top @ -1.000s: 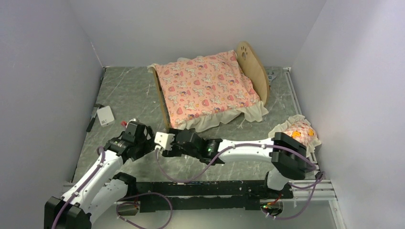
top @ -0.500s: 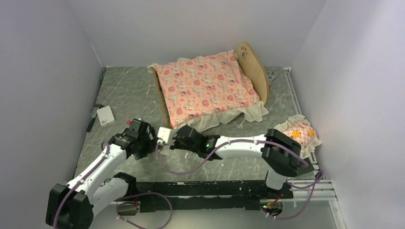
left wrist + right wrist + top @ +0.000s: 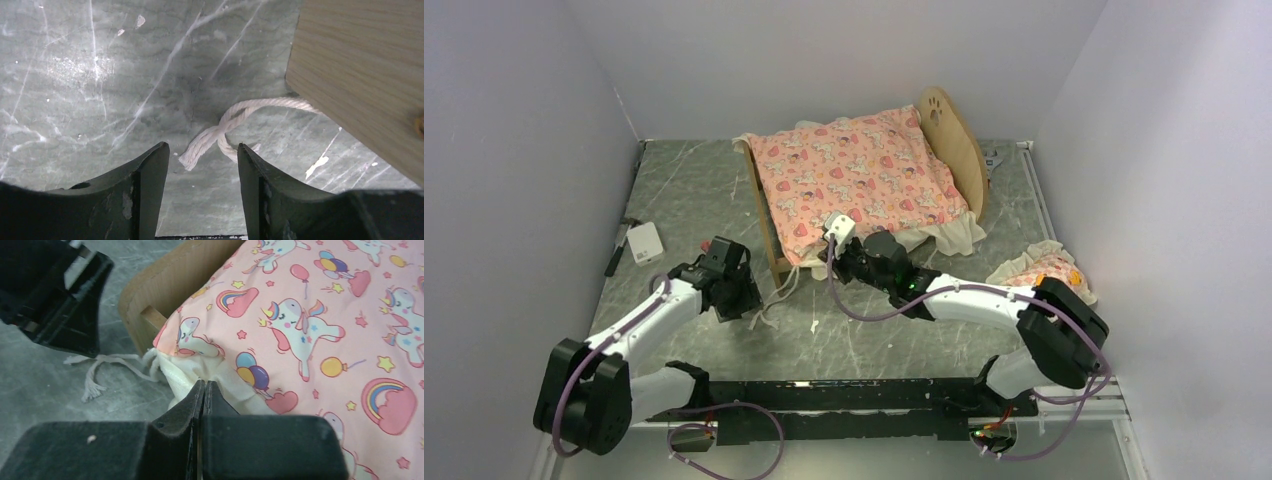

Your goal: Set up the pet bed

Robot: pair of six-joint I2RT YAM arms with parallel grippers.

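The pet bed stands at the back, its paw-print headboard on the right and its low footboard on the left. A pink unicorn-print mattress lies on it. A white cord trails from the footboard corner onto the table. My left gripper is open low over the table, with the cord's frayed end between its tips. My right gripper is shut, tips pressed into the mattress's cream ruffle at the near corner. I cannot tell whether fabric is pinched.
A small frilled pillow lies at the right edge by the wall. A white box and a dark pen-like thing sit at the left. Walls close in three sides. The wooden footboard is right beside my left fingers.
The right arm moved forward to the bed's near-left corner. The right gripper shut and rose to the ruffle. The left gripper narrowed over the cord, which now shows.
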